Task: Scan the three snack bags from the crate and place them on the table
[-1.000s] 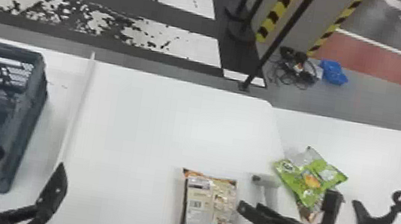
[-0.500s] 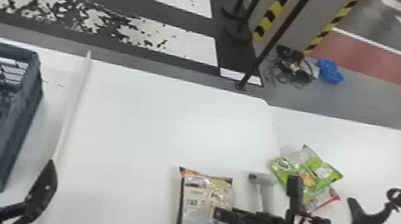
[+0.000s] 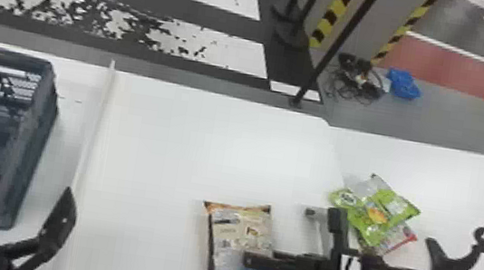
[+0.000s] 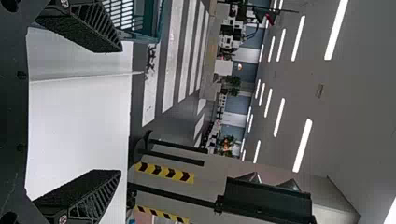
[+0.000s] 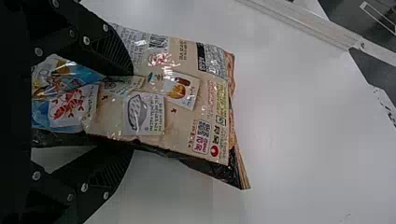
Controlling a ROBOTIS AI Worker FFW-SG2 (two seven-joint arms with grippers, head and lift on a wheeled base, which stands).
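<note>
My right gripper [image 3: 260, 258] is over the lower part of the beige snack bag [image 3: 240, 233], which lies on the table. In the right wrist view, the right gripper [image 5: 132, 111] is open, one finger overlapping the bag [image 5: 182, 102] and the other beside its dark edge. A green snack bag [image 3: 381, 210] rests on another bag with a red edge [image 3: 399, 240], farther right. Between them and the beige bag lies a light handheld scanner [image 3: 320, 226], partly hidden by the arm. My left gripper [image 3: 31, 183] stands open by the crate [image 3: 39, 129]; so does the left gripper [image 4: 120, 110] in its wrist view.
A raised white strip [image 3: 92, 137] runs along the table between the crate and the beige bag. At the far right stands a black curved stand [image 3: 455, 265]. Bare white tabletop [image 3: 206, 150] stretches behind the beige bag. Poles [image 3: 337, 45] rise beyond the table's far edge.
From beside the beige bag, my right gripper has moved left and over it. The whole head view has shifted slightly. My left gripper remains open near the crate.
</note>
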